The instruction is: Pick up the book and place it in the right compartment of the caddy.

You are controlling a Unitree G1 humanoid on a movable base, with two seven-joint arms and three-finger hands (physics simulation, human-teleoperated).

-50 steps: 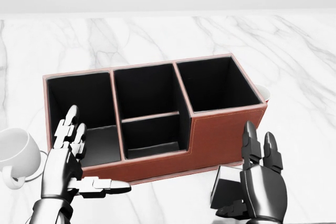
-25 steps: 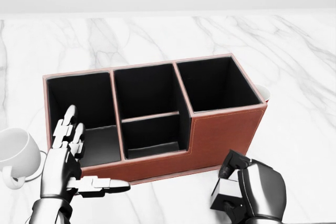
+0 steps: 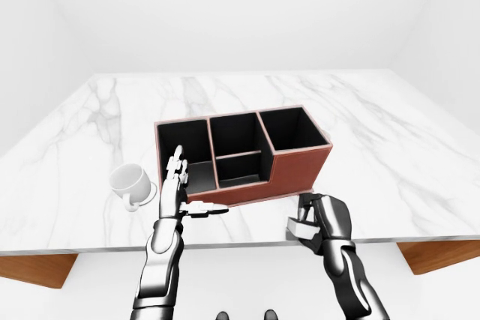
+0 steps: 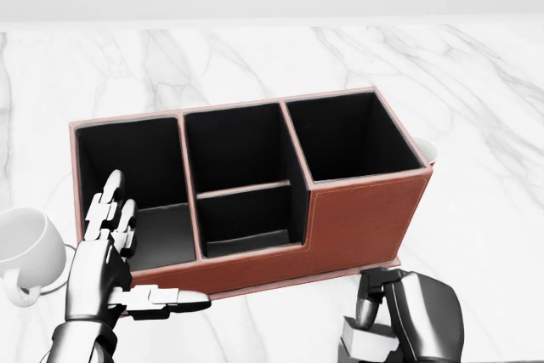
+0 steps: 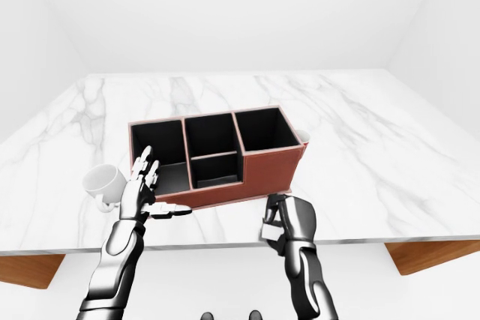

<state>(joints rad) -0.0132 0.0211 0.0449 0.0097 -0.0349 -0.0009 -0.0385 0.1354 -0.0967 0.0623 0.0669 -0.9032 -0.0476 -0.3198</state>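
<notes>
Two robot hands show low in the head view. Right robot hand (image 4: 408,320) is curled round the book (image 4: 365,342), a small dark block with a pale edge, held at the bottom of the view just below the caddy's (image 4: 357,218) near wall, close to the worktop's (image 3: 390,177) near edge. Book looks apart from the caddy wall; whether it touches the marble I cannot tell. Left robot hand (image 4: 106,257) is spread wide, fingers (image 4: 110,206) upright against the left compartment (image 4: 136,176), thumb pointing right along the caddy's low wall, holding nothing.

Caddy sits mid-worktop, slightly skewed, four cells: left, two stacked middle ones, and the right compartment (image 4: 348,133), which has taller walls and shows only dark lining. White mug (image 3: 131,183) stands just left of the caddy, near the left robot hand. Another white rim (image 4: 427,150) peeks past the caddy's right end.

Plenty of bare marble to the right and toward the top of the eye views; little room between caddy and near edge.
</notes>
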